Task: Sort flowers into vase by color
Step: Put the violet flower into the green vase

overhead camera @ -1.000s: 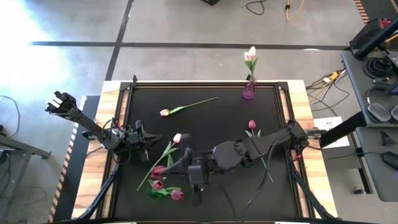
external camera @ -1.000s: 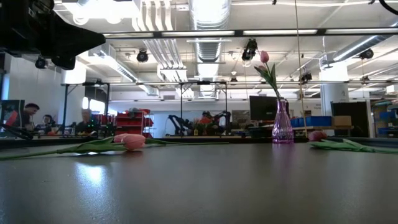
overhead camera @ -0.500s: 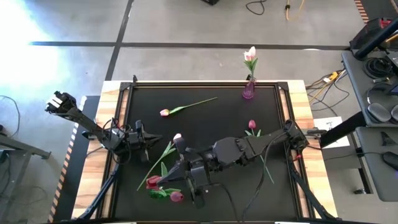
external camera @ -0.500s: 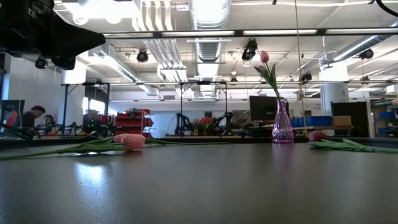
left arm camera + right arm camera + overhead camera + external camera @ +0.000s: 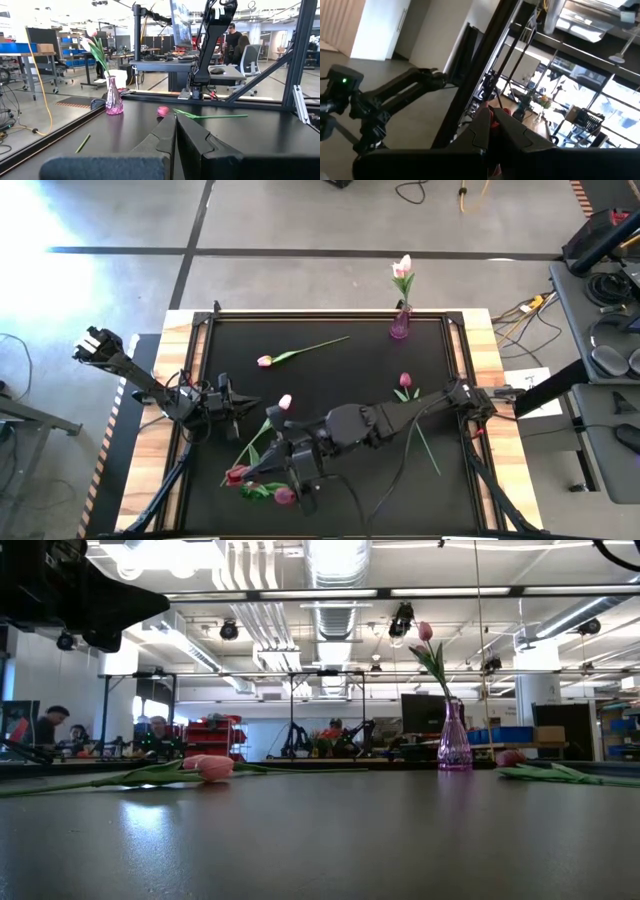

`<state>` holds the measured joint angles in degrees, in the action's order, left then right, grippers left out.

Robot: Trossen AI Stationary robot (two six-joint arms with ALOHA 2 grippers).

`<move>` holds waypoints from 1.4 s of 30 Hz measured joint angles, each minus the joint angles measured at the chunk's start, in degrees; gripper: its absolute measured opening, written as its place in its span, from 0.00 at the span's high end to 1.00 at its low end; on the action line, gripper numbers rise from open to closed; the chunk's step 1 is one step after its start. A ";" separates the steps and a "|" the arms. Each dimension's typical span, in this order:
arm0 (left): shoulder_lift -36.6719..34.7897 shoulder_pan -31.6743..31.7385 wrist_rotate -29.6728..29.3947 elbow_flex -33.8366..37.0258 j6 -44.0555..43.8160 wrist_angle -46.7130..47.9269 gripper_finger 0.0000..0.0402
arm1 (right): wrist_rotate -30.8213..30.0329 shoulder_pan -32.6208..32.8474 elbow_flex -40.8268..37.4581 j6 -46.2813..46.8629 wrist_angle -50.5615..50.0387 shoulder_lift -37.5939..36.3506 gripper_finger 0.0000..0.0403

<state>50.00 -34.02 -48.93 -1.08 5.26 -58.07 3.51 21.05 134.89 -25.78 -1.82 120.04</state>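
The right arm extends from the right side of the tabletop [image 5: 330,370] diagonally toward the near-left area, with the right gripper [image 5: 262,467] positioned over a cluster of tulips. Its fingers [image 5: 482,125] are closed together on a dark magenta tulip [image 5: 236,476], whose red-pink head shows between the fingertips in the right wrist view. The left arm waits at the left edge of the tabletop; the left gripper [image 5: 238,402] is fully closed and empty, pointing across the mat. Another magenta tulip [image 5: 284,496] lies at the near edge of the cluster. A pale pink tulip [image 5: 265,362] lies flat at centre-left, its long axis running left to right with the head at the left. A second pale tulip [image 5: 284,402] lies diagonally, head toward the far side. A magenta tulip [image 5: 405,381] lies right of centre. A translucent purple glass vase [image 5: 400,326], narrow-necked, stands at the far edge holding one upright pale tulip [image 5: 402,268]. The tabletop surface is matte black.
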 joint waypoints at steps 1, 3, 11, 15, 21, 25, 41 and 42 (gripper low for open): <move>0.02 0.00 -0.01 0.00 0.00 -0.03 1.00 | 0.11 0.01 -0.02 -0.45 0.15 0.16 0.97; 0.07 0.00 0.00 0.00 0.00 0.03 1.00 | 0.15 0.01 -0.02 -1.03 1.19 0.83 0.97; 0.42 0.00 0.13 0.02 -0.28 0.02 1.00 | 1.47 -0.06 -0.17 -1.64 1.07 2.35 0.97; 0.36 -0.02 2.02 0.02 -0.31 -0.13 1.00 | 1.32 -0.09 -0.17 -2.64 0.44 2.46 0.97; 0.10 -0.03 2.46 -3.19 1.87 0.99 1.00 | 0.73 -0.91 -0.17 -7.57 -2.06 -0.05 0.97; 0.00 0.00 3.46 -8.34 3.22 7.49 1.00 | 0.50 -2.03 0.05 -11.39 -3.04 -2.99 0.97; -4.90 1.29 14.62 -33.56 5.49 50.44 0.77 | 2.71 -5.15 0.09 -12.34 -10.36 -8.63 0.97; -5.81 1.65 15.99 -34.32 5.13 52.52 0.75 | 3.02 -5.13 0.09 -12.25 -10.62 -8.69 0.97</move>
<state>44.19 -32.37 -32.94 -35.41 10.39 -5.55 6.52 15.92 134.98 -38.03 -12.45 111.35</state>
